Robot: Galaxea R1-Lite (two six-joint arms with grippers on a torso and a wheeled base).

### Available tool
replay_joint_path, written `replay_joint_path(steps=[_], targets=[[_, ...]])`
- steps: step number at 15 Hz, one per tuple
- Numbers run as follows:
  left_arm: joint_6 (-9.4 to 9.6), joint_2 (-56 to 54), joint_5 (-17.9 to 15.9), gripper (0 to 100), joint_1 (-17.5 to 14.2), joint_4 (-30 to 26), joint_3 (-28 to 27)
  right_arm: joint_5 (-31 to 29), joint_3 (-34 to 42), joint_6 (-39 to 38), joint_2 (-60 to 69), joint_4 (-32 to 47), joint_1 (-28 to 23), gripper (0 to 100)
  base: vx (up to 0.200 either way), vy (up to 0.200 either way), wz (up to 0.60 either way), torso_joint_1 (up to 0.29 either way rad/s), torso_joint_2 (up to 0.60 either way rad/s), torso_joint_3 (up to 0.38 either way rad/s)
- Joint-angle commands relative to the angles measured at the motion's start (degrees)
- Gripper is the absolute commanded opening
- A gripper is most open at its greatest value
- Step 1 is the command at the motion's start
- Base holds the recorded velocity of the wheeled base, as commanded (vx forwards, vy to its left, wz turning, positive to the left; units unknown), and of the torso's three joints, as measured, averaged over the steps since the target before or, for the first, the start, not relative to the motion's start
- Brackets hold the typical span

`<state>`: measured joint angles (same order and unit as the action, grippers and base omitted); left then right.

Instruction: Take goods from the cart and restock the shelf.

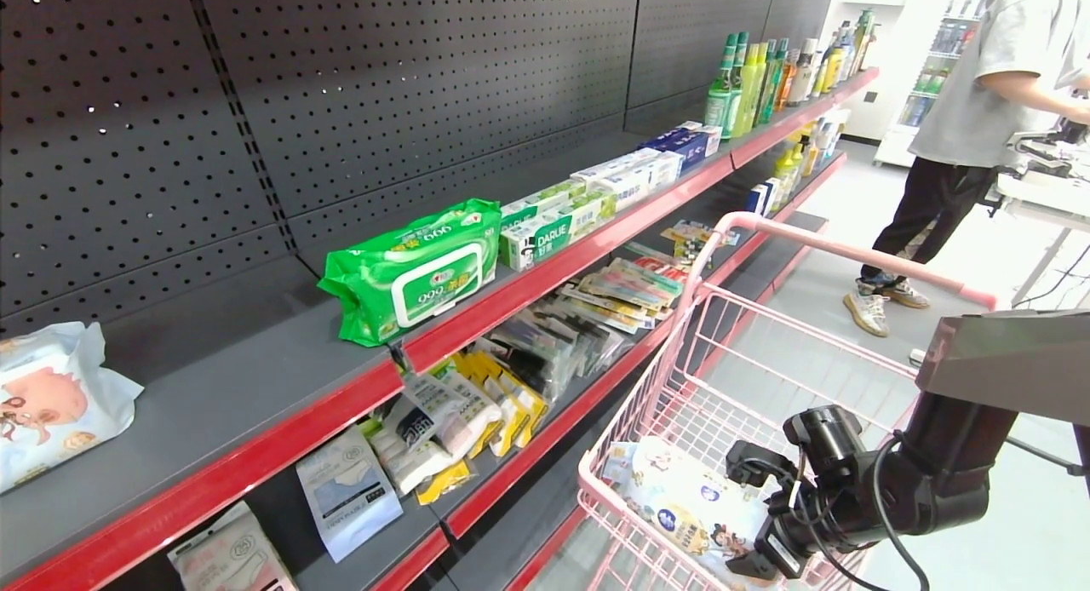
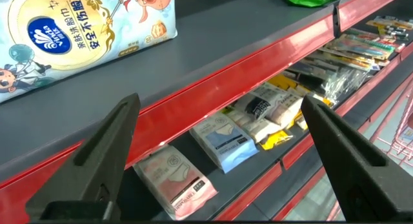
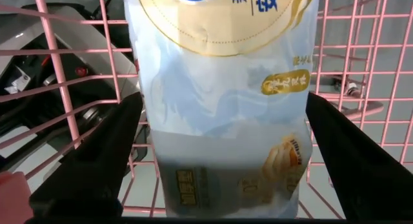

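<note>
Pink wire cart point(image 1: 851, 255): right gripper point(image 3: 222, 101) spread wide astride soft, glossy wipes pack point(image 3: 226, 133); left gripper point(image 2: 221, 100) parted, empty.

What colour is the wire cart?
Pink; the cart shows best in the head view.

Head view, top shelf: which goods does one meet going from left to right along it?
White cartoon wipes pack → green wipes pack → green-and-white toothpaste boxes → white boxes → blue boxes → green bottles.
</note>
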<state>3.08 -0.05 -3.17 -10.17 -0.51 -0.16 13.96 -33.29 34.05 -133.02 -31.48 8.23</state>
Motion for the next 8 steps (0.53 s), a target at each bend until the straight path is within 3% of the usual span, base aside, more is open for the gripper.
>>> replay_joint_path(steps=[1,2,3,8], targets=[[-0.01,0.0,0.0,100,0.0,0.0,0.0,0.1,1.7,0.1,-0.7,-2.2,0.0,100,0.0,0.0,0.0,0.0,0.0,0.0],[-0.01,0.0,0.0,100,0.0,0.0,0.0,1.0,2.3,0.1,-1.2,-4.1,0.1,100,0.0,0.0,0.0,0.0,0.0,0.0],[-0.01,0.0,0.0,100,0.0,0.0,0.0,1.2,2.5,0.1,-1.5,-4.7,0.2,0,0.0,0.0,0.0,0.0,0.0,0.0],[-0.01,0.0,0.0,100,0.0,0.1,-0.1,1.3,2.4,-1.3,-1.1,-4.8,0.1,0,0.0,0.0,0.0,0.0,0.0,0.0]])
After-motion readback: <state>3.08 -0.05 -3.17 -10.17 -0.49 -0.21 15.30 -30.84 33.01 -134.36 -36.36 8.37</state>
